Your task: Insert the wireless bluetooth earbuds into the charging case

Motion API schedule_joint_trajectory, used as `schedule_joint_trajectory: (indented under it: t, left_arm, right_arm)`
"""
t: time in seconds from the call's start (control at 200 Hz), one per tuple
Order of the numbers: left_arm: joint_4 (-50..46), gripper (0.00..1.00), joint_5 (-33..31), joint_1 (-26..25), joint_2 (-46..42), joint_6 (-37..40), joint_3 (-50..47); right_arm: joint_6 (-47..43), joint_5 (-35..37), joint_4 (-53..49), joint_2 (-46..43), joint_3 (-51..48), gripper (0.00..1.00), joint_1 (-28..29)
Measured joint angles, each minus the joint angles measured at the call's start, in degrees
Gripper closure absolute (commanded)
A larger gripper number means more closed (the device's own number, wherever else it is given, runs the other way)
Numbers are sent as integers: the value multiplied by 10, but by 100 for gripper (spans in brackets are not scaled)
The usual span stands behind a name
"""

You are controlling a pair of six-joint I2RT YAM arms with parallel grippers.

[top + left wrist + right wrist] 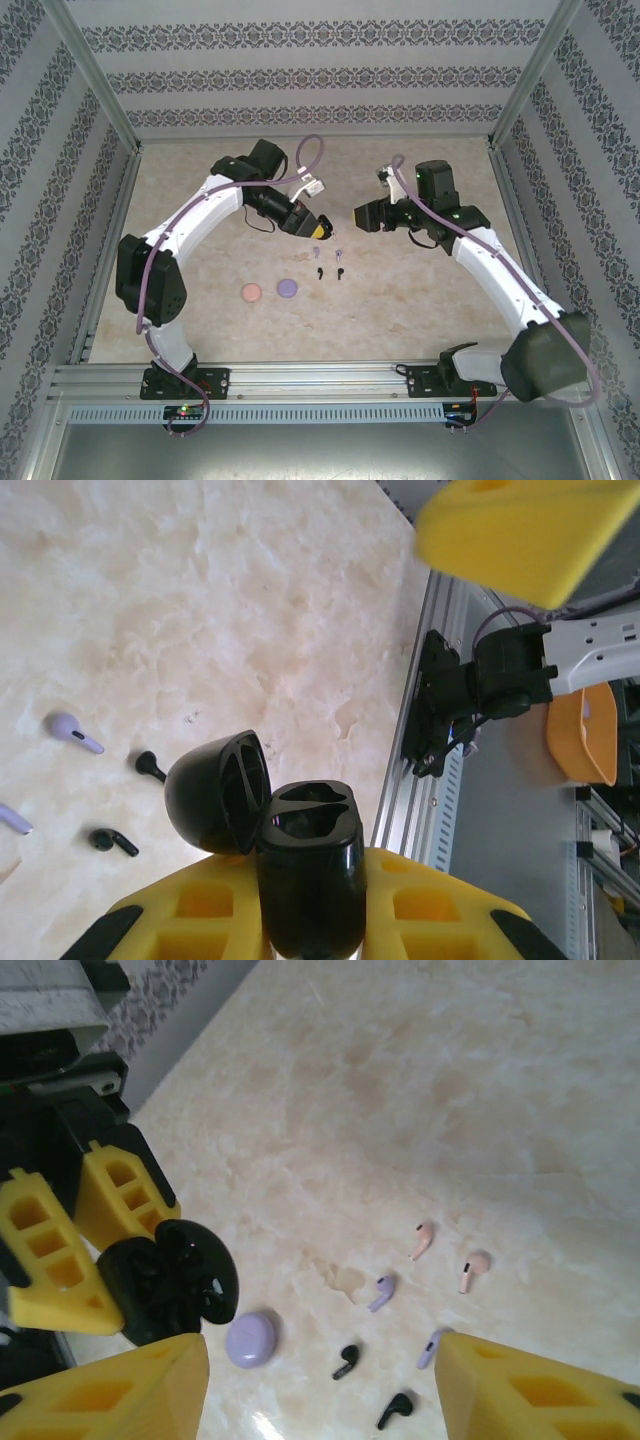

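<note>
the left gripper (314, 230) is pinched tight on the black charging case (310, 870) and holds it up above the table (450, 1080). its lid (220, 790) is flipped open and the two wells are showing. the right gripper (363, 215) hovers just across from it, fingers spread wide apart. the wireless bluetooth earbuds (381, 1293) lie loose on the table below — a pink pair (422, 1241), a purple pair (430, 1348) and a black pair (346, 1361) — near a purple disc (250, 1340).

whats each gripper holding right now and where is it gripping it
The left gripper is shut on the black charging case, clamping the lower body of its base, with the lid hinged open. The right gripper is open and holds nothing.
</note>
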Motion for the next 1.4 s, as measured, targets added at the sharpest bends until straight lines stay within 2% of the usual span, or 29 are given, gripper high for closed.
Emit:
schedule_joint_trajectory:
  t: [0.185, 0.405, 0.619, 0.744, 0.939, 1.224, 1.404]
  left_arm:
    - [83, 100, -30, 4, -71, -38, -70]
    - [229, 100, -120, 4, -169, -81, -184]
    - [524, 100, -252, 4, -319, -107, -437]
    - [640, 100, -311, 4, -357, -119, -510]
    - [800, 100, -336, 4, -375, -130, -568]
    - [902, 100, -330, 10, -374, -151, -568]
    - [932, 100, -341, 16, -374, -176, -569]
  right_arm:
    - [68, 44, -4, -31, -17, 35, -1]
    - [160, 110, -21, -19, -77, 35, 21]
    - [226, 177, -30, 38, -86, 36, 101]
    - [252, 210, -33, 90, -78, 38, 151]
    - [280, 265, -51, 188, -18, 43, 210]
    - [295, 322, -82, 281, 67, 48, 252]
    - [296, 338, -96, 315, 90, 53, 268]
